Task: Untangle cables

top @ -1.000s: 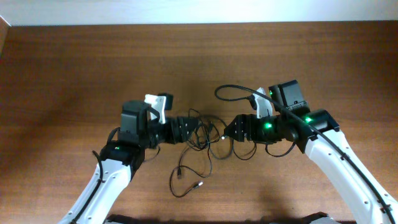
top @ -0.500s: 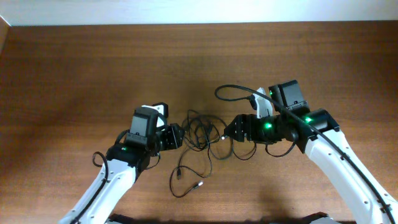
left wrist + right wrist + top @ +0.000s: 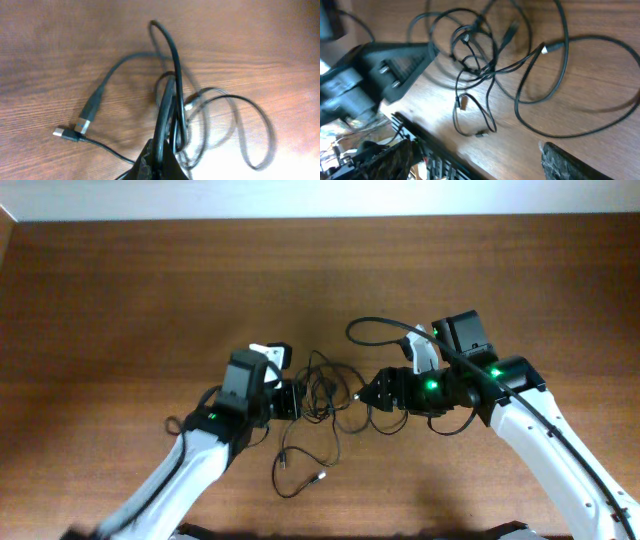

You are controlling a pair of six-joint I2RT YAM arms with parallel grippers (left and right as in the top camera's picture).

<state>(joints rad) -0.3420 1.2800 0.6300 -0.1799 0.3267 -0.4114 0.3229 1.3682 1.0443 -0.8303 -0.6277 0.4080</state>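
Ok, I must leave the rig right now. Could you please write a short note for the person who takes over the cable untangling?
Left gripper: shut on a strand of the thin black cables, at the left edge of the knot.
Right gripper: open, holding nothing, at the right edge of the knot.
Cables: bunched in one knot on the brown wooden table, between the two grippers. Two plug ends lie loose, nearer the robot bases.
Done: one strand is gripped.
Left: all the separating; the loops cross each other in the middle.
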